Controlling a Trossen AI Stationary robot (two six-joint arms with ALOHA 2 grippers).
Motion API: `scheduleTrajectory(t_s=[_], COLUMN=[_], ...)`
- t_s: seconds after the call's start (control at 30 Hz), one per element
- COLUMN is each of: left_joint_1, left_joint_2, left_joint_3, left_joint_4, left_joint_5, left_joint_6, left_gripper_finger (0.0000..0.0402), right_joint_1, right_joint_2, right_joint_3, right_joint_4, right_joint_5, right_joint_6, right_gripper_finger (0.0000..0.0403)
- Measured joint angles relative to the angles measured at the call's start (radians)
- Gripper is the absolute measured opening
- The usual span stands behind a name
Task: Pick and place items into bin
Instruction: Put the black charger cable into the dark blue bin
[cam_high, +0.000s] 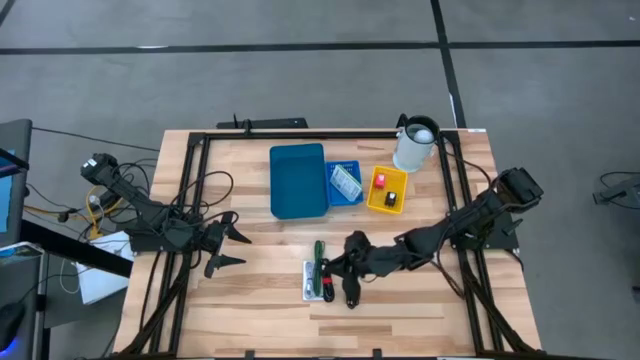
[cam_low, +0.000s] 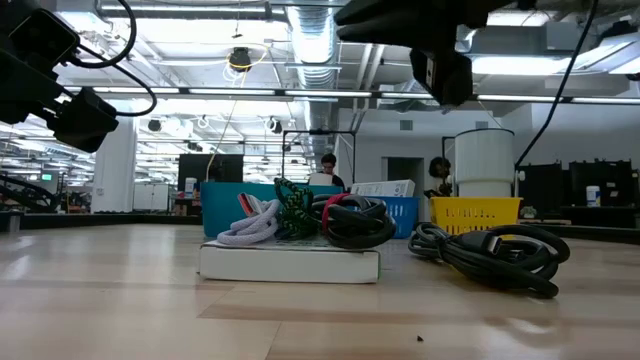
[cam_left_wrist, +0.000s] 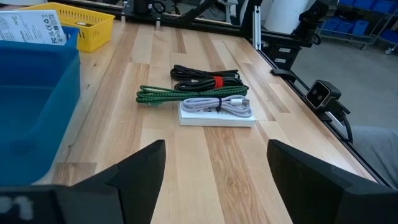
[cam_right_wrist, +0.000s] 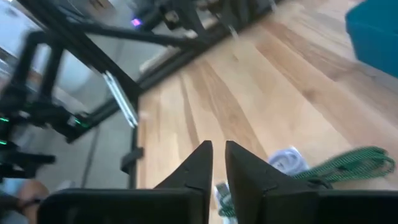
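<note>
industrial lab: exposed ceiling ducts (cam_low: 310, 40)

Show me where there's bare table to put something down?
Bare wood lies between the left gripper and the white box, and along the near edge. It's crowded around the box's cables, under the right gripper, and at the far bins.

table (cam_high: 270, 300) — pale wood, matt | blue bin (cam_high: 297, 180) — smooth plastic | green cable (cam_left_wrist: 186, 95) — braided

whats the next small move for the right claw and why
Probably open the right claw and lower it onto the cable pile. Its fingers stand nearly shut above the cables and hold nothing, while the blue bin sits beyond. The left claw waits open.
</note>
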Motion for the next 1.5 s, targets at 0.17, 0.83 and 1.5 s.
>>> scheduleTrajectory(t_s=[0.17, 0.83, 1.5], left_joint_1=[0.0, 0.0, 0.0], left_joint_2=[0.0, 0.0, 0.0], left_joint_3=[0.0, 0.0, -0.001], left_joint_4=[0.0, 0.0, 0.006], left_joint_5=[0.0, 0.0, 0.0], left_joint_6=[0.0, 0.0, 0.0], left_gripper_finger=[0.027, 0.027, 0.027], right_joint_1=[0.0, 0.0, -0.055], right_joint_2=[0.0, 0.059, 0.243], right_joint_3=[0.12, 0.208, 0.21], right_joint_4=[-0.238, -0.752, -0.753], right_joint_5=[0.002, -0.095, -0.31], right_joint_6=[0.043, 0.423, 0.503], right_gripper_finger=[0.0056, 0.0063, 0.0202])
